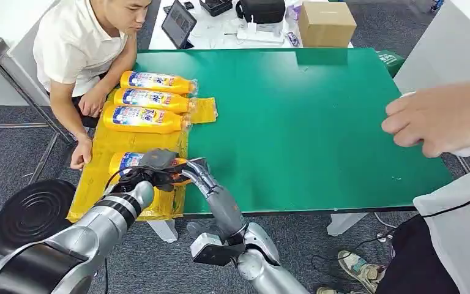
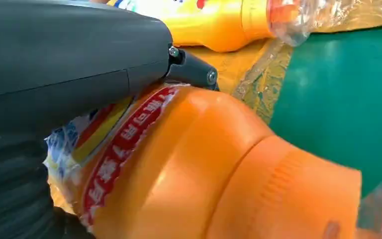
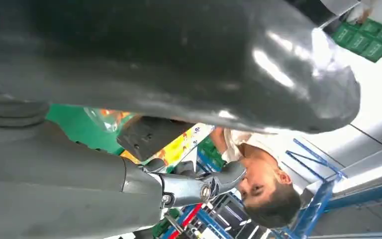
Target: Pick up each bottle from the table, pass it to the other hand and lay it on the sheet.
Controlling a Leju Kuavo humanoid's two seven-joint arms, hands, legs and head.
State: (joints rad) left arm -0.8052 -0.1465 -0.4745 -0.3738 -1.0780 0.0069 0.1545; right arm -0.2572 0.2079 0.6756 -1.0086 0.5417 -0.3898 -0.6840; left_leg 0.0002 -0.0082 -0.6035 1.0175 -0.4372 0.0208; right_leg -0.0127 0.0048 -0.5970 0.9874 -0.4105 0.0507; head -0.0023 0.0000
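A green surface [image 1: 318,122] carries a yellow sheet [image 1: 98,153] at 9 o'clock, 3 bottles [image 1: 147,101] lying on it. Left hand [image 1: 150,171] and right hand [image 1: 197,168] both meet a 4th bottle [image 1: 125,160] at 7 o'clock. At the left wrist, the left hand [image 2: 69,64] clamps this bottle; lower it flat, parallel to the row. At the right wrist, I cannot tell the right hand's grasp.

Far side: cardboard box [image 1: 326,23], tablet [image 1: 178,23], black bag [image 1: 261,10]. Left: seated person [image 1: 82,46], black round stool [image 1: 32,212]. Right: person's hand [image 1: 437,118].
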